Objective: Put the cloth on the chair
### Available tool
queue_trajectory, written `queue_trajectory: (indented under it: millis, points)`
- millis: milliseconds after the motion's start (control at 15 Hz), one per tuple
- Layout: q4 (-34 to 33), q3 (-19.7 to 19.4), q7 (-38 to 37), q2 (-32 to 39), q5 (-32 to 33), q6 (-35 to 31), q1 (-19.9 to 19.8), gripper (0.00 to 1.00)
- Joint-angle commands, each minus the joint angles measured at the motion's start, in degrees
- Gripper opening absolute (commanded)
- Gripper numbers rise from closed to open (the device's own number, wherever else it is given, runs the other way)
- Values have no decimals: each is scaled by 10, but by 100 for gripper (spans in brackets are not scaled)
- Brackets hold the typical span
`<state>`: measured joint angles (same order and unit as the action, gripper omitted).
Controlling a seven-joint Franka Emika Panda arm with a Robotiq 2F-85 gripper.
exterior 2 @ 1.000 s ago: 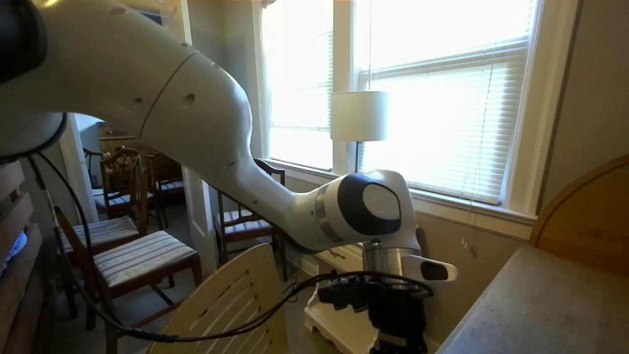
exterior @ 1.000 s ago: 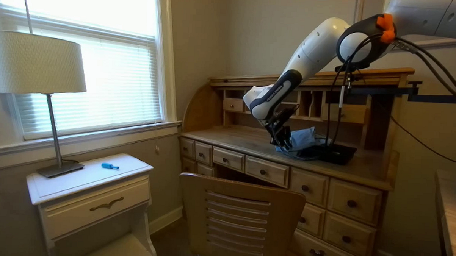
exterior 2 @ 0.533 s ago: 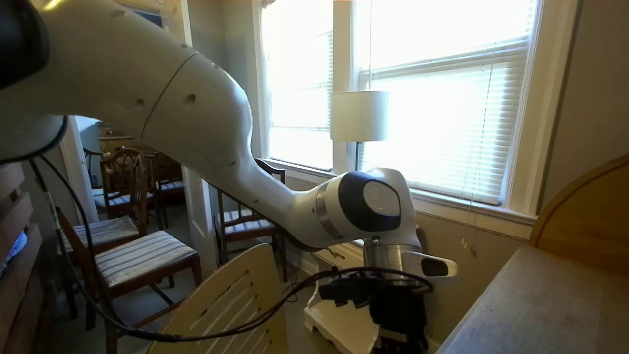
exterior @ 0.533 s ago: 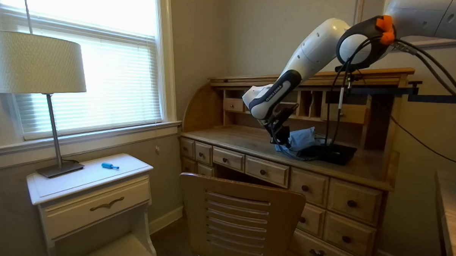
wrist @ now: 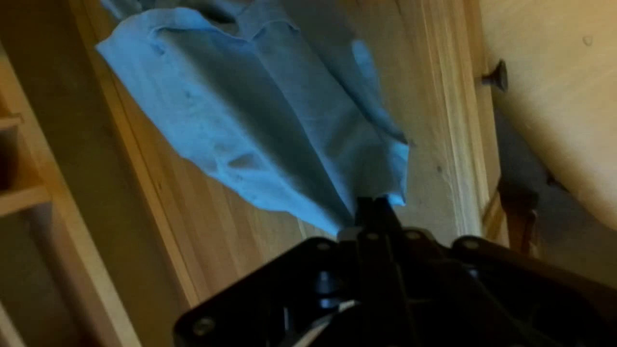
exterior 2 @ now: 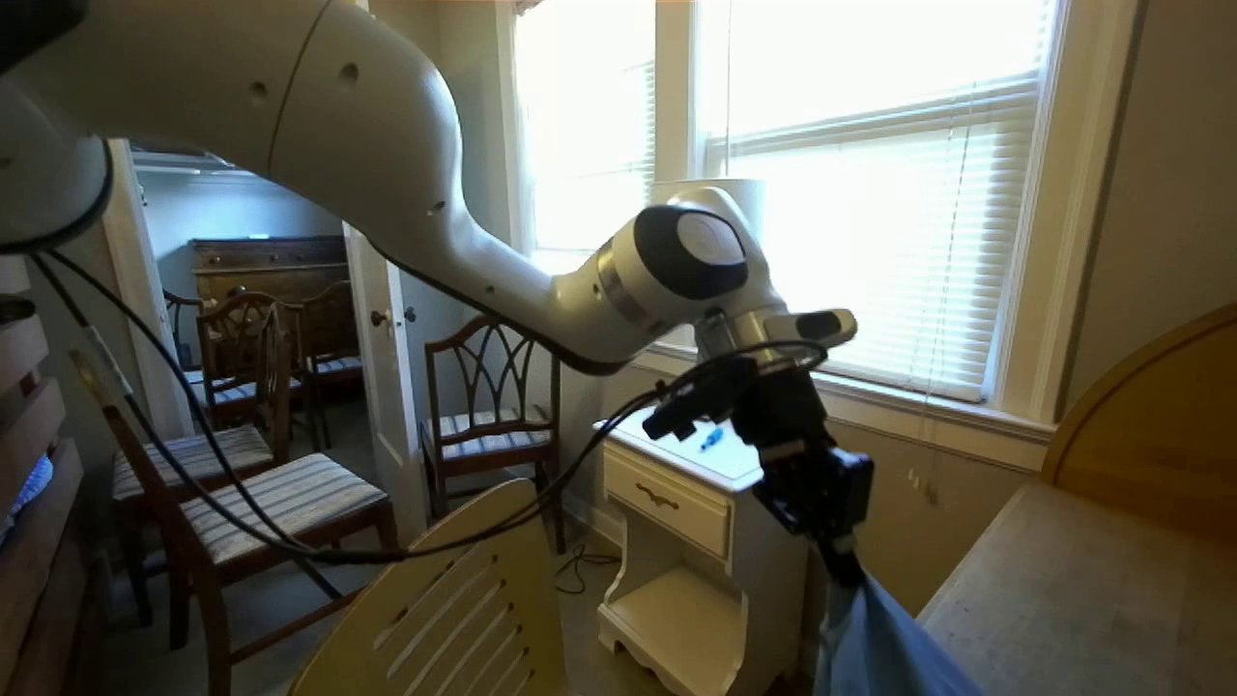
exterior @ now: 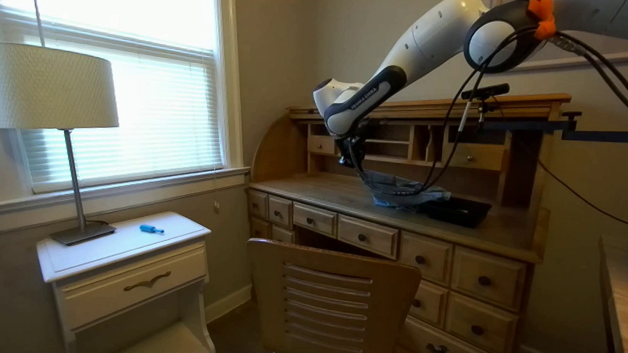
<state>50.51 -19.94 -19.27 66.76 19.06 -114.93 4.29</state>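
Note:
The blue cloth hangs from my gripper in both exterior views, with cloth [exterior: 389, 180] over the desk [exterior: 313, 191] and its upper part [exterior 2: 884, 643] peaked at the fingertips. My gripper [exterior: 355, 165] is above the desktop; its fingertips [exterior 2: 848, 565] are closed on a corner of the cloth. In the wrist view the gripper [wrist: 373, 205] pinches the cloth [wrist: 260, 101], which spreads away above the wood. The far part of the cloth lies low beside the black tray; contact there is unclear. The wooden chair [exterior: 387, 315] has its slatted back in front of the desk; its seat is hidden.
A black tray [exterior: 459, 211] sits on the desk. A white nightstand [exterior: 128, 259] with a lamp [exterior: 50, 89] and a blue screwdriver [exterior: 151, 229] stands at the left. Cables [exterior 2: 387, 556] hang from the arm. Pigeonholes [exterior: 388, 149] rise behind the desktop.
The arm has risen and moved left in the exterior view that shows the desk. The cloth has been lifted with the gripper and now stretches down from it.

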Motion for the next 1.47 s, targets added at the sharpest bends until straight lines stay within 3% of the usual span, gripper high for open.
queue_trajectory:
  millis: [0, 400, 667, 867, 1000, 1067, 1400]
  points:
    - [5, -22, -3, -38, 47, -37, 58, 0]
    - [13, -24, -18, -94, 143, -88, 142, 0]
    - [58, -16, -16, -136, 120, -55, 180, 0]
    - [131, 4, -9, -176, 100, -46, 190, 0]
    - [188, 26, -11, -212, 81, -68, 185, 0]
    - [208, 61, -12, -228, 81, -87, 164, 0]
    - [333, 126, 19, -291, 34, -243, 96, 0]
